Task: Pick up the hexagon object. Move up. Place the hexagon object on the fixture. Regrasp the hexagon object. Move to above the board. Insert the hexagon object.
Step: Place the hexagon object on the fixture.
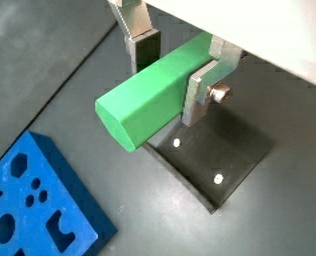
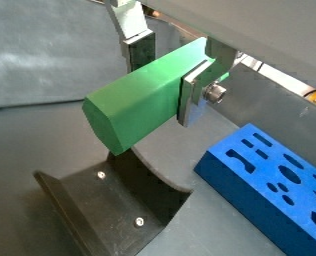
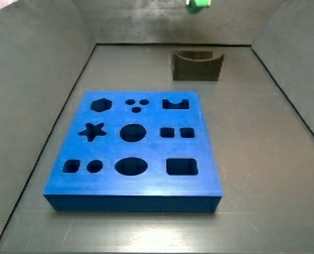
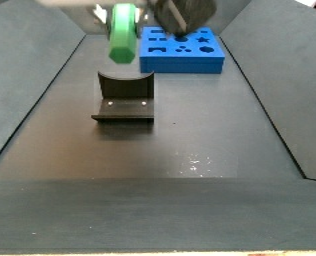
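- Both wrist views show the gripper (image 1: 174, 70) clamped on the hexagon object (image 1: 154, 92), one silver finger (image 1: 201, 90) pressed flat against each side of the bright green bar.
- The bar hangs in the air above the fixture (image 4: 122, 98), clear of it; in a side view it lies tilted over the notch, one end towards the camera.
- The fixture sits on the dark floor, well apart from the board (image 3: 136, 149).
- The board lies flat, cut-outs facing up.
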Motion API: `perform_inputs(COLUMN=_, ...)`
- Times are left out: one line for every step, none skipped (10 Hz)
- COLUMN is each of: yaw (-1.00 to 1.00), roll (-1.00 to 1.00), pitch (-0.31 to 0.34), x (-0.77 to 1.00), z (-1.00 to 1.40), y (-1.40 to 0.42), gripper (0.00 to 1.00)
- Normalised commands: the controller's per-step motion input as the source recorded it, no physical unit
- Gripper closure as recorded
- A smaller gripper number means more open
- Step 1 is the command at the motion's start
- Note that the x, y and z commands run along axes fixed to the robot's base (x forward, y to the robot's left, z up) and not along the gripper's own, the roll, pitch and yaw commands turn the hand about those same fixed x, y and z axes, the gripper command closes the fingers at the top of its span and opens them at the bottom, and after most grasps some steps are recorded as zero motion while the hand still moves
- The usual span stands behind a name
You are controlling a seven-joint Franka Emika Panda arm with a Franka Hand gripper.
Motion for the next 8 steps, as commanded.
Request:
perform_inputs(yaw=-0.16, roll=-1.0, pitch=0.058, x=0.13, z=-1.0, y=0.09, gripper=1.0)
perform_inputs(yaw=-0.16, roll=-1.0, pitch=0.076, x=0.15, z=-1.0, y=0.09, gripper=1.0)
perform_inputs(yaw=-0.17, roll=-1.0, pitch=0.081, x=0.16, z=-1.0, y=0.1, gripper=1.0)
perform_inputs(yaw=-0.17, roll=-0.81, pitch=0.058, x=0.17, z=-1.0, y=0.11, gripper=1.0)
perform_inputs(yaw=-0.16, roll=-0.63, pitch=0.035, x=0.18, z=-1.0, y=0.12, gripper=1.0)
perform_inputs(yaw=-0.14, roll=-0.41, pitch=0.016, x=0.19, z=-1.0, y=0.13, gripper=1.0)
perform_inputs(yaw=-0.12, roll=-0.28, pitch=0.007, x=0.16, z=-0.81, y=0.1, gripper=1.0)
perform_inputs(yaw=-0.1, roll=-0.2, pitch=-0.008, x=0.11, z=-0.53, y=0.07, gripper=1.0)
